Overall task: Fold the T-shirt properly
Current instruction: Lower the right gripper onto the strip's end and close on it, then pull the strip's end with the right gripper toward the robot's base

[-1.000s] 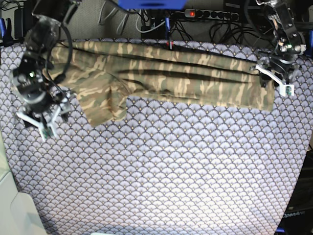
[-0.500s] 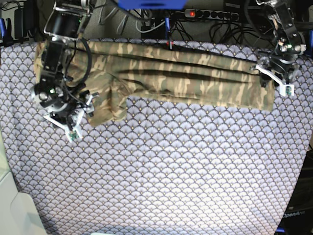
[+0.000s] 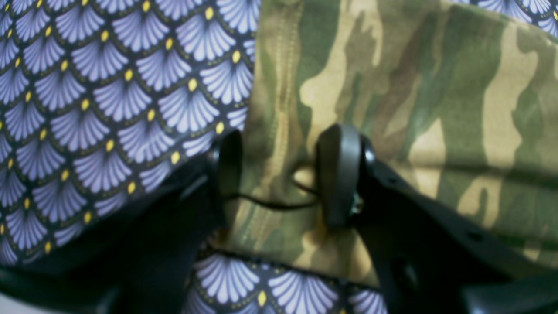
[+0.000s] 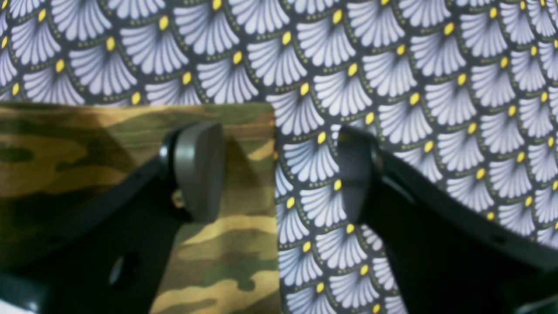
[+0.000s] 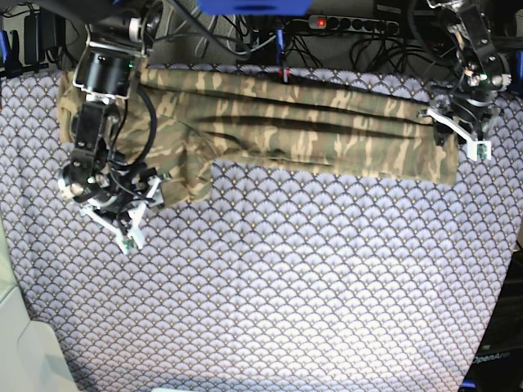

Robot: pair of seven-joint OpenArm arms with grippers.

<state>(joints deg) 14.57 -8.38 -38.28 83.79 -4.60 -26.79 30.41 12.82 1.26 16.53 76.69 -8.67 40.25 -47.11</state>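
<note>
The camouflage T-shirt (image 5: 310, 131) lies as a long folded band across the far part of the table, with a flap hanging down at its left end. My left gripper (image 5: 462, 137) is at the band's right end. In the left wrist view the left gripper (image 3: 279, 174) is part open around the T-shirt's edge, with the hem between its fingers. My right gripper (image 5: 129, 214) is at the flap's lower left. In the right wrist view the right gripper (image 4: 279, 174) is open and straddles the T-shirt's (image 4: 65, 131) straight edge, one finger over cloth, one over tablecloth.
The purple scallop-patterned tablecloth (image 5: 286, 286) covers the whole table. A power strip and cables (image 5: 351, 24) run behind the far edge. A pale object (image 5: 24, 351) sits at the lower left corner.
My right arm has swung in from the table's left side to the T-shirt's hanging flap and lowered over its edge. My left arm and the shirt's right end have not moved.
</note>
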